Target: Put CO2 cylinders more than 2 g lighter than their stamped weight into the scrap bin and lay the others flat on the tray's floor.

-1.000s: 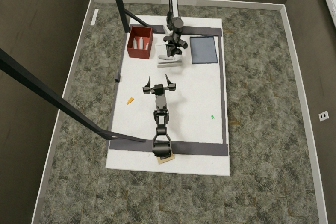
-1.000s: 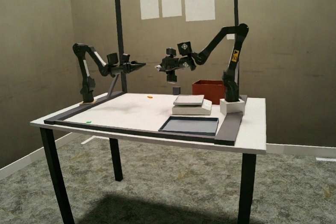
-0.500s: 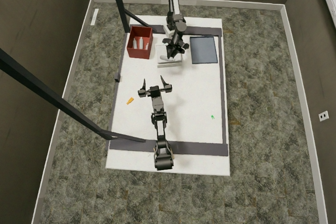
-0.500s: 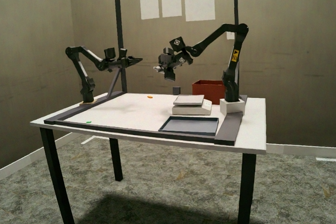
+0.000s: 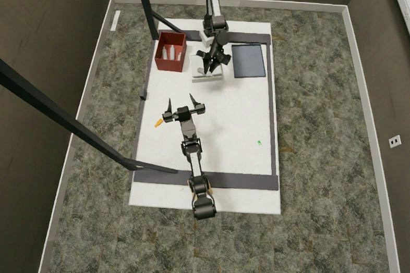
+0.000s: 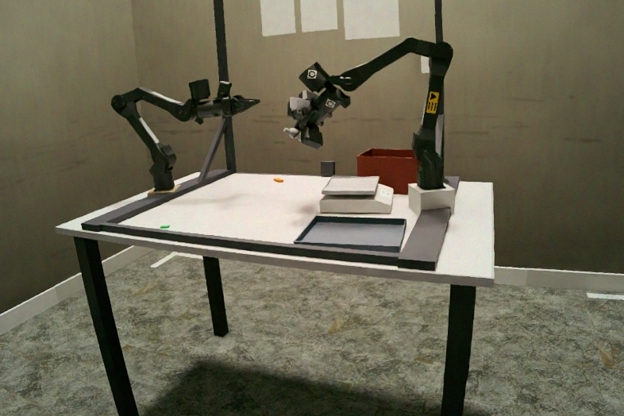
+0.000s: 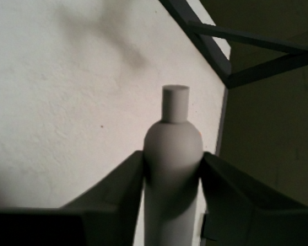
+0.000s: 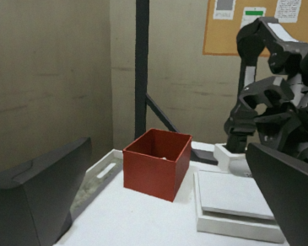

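My left gripper (image 5: 207,69) is shut on a white CO2 cylinder (image 7: 173,158) and holds it tilted in the air above the white scale (image 5: 205,70); it also shows in the exterior view (image 6: 303,129). The cylinder's neck points away from the fingers. My right gripper (image 5: 180,98) is open and empty, raised over the middle of the table, facing the red scrap bin (image 8: 157,163). The bin (image 5: 169,51) holds several white cylinders (image 5: 171,52). The dark blue tray (image 5: 248,60) lies to the right of the scale, with nothing on its floor.
A small dark block (image 5: 143,93) stands at the table's left border. An orange scrap (image 5: 158,123) and a green scrap (image 5: 259,142) lie on the white top. Black frame posts (image 5: 144,1) rise behind the bin and at the left.
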{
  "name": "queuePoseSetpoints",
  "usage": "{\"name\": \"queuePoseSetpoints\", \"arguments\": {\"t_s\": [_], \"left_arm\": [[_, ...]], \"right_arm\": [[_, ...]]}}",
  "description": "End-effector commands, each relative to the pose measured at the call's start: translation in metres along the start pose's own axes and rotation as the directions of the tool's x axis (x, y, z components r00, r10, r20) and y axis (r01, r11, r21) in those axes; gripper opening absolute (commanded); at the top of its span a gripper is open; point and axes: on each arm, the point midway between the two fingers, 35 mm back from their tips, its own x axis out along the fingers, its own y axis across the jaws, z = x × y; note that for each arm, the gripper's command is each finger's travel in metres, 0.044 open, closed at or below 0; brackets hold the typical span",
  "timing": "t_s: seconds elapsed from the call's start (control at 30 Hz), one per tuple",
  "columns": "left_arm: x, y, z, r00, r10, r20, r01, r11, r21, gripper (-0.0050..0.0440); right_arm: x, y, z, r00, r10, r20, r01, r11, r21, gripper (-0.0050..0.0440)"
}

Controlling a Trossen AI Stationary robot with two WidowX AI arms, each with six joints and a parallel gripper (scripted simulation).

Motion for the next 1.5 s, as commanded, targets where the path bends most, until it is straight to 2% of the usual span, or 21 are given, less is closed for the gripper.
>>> {"name": "queuePoseSetpoints", "arguments": {"t_s": [0.0,0.2,0.37,0.43,0.47,0.73,0.93,1.0,1.07,1.2,1.27,1.47], "left_arm": [[-0.001,-0.01,0.009,0.997,0.056,-0.047,-0.052,0.996,0.073,-0.005],[0.003,-0.009,0.008,0.981,0.151,-0.121,-0.131,0.979,0.154,-0.005],[0.007,-0.009,0.007,0.954,0.24,-0.179,-0.195,0.951,0.239,-0.005],[0.007,-0.009,0.007,0.954,0.24,-0.179,-0.195,0.951,0.239,-0.005],[0.007,-0.005,0.002,0.935,0.279,-0.218,-0.222,0.941,0.254,-0.005],[0.014,-0.005,-0.002,0.848,0.44,-0.295,-0.303,0.859,0.413,-0.005],[0.017,-0.002,-0.009,0.751,0.562,-0.346,-0.342,0.78,0.524,-0.005],[0.017,-0.002,-0.009,0.751,0.562,-0.346,-0.342,0.78,0.524,-0.005],[0.013,0.001,-0.017,0.692,0.614,-0.381,-0.354,0.748,0.562,-0.005],[0.007,0.004,-0.025,0.611,0.676,-0.413,-0.359,0.701,0.615,-0.005],[0.007,0.004,-0.025,0.599,0.685,-0.415,-0.359,0.693,0.625,-0.005],[0.007,0.004,-0.025,0.599,0.685,-0.415,-0.361,0.693,0.624,-0.005]], "right_arm": [[-0.006,0.01,0.024,0.999,0.021,0.025,-0.021,1.0,-0.001,0.044],[-0.011,0.02,0.034,0.999,0.045,0.018,-0.045,0.999,0.003,0.044],[-0.016,0.028,0.042,0.998,0.063,0.012,-0.063,0.998,0.006,0.044],[-0.016,0.028,0.042,0.998,0.063,0.012,-0.063,0.998,0.006,0.044],[-0.017,0.03,0.044,0.998,0.067,0.011,-0.067,0.998,0.006,0.044],[-0.022,0.038,0.052,0.996,0.087,0.005,-0.087,0.996,0.01,0.044],[-0.02,0.04,0.052,0.996,0.091,-0.003,-0.091,0.996,0.011,0.044],[-0.02,0.04,0.052,0.996,0.091,-0.003,-0.091,0.996,0.011,0.044],[-0.021,0.04,0.05,0.996,0.093,-0.009,-0.093,0.996,0.011,0.044],[-0.021,0.04,0.05,0.996,0.092,-0.008,-0.092,0.996,0.011,0.044],[-0.021,0.04,0.05,0.996,0.092,-0.008,-0.092,0.996,0.011,0.044],[-0.02,0.039,0.046,0.996,0.091,-0.016,-0.091,0.996,0.012,0.044]]}}
